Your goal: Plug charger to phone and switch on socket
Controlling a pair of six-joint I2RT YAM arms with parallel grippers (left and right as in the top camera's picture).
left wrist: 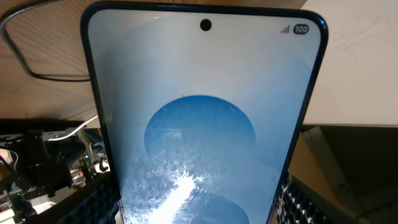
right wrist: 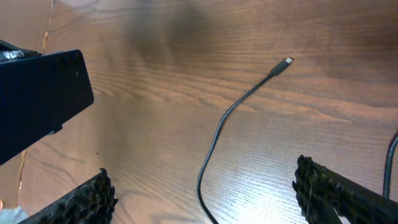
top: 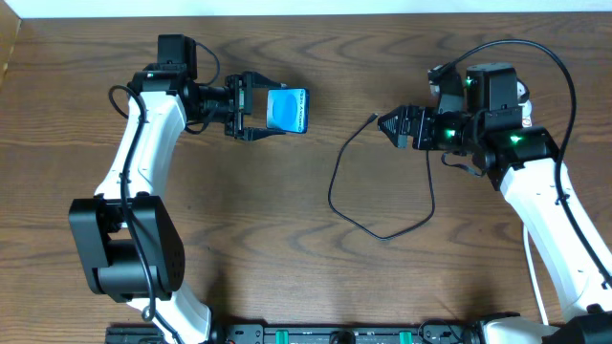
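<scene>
Closest to the left wrist lens: one slim rectangular smartphone (left wrist: 199, 93) with a lit pale-blue screen, a darker blue oval on it and "100" in the top corner. It is tilted, screen facing up, its lower sides pinched between the ribbed black fingers (left wrist: 99, 205) of the left gripper (left wrist: 199, 208), jaws closed onto it. It is held above the brown wood-grain table (top: 249, 220). Overhead, the smartphone sits left of centre, toward the far edge.

Right gripper (right wrist: 202, 171) — fingers spread wide, nothing between them, touching nothing.

One long thin black cable (right wrist: 214, 134) lies on the table. Its small metal plug tip (right wrist: 287, 61) rests just in front of the right gripper, well apart from the smartphone. Overhead, the cable loops toward the near side, then back up under the right arm — far end hidden there.

Count: two grippers, one smartphone, one black cable, one plug tip.
</scene>
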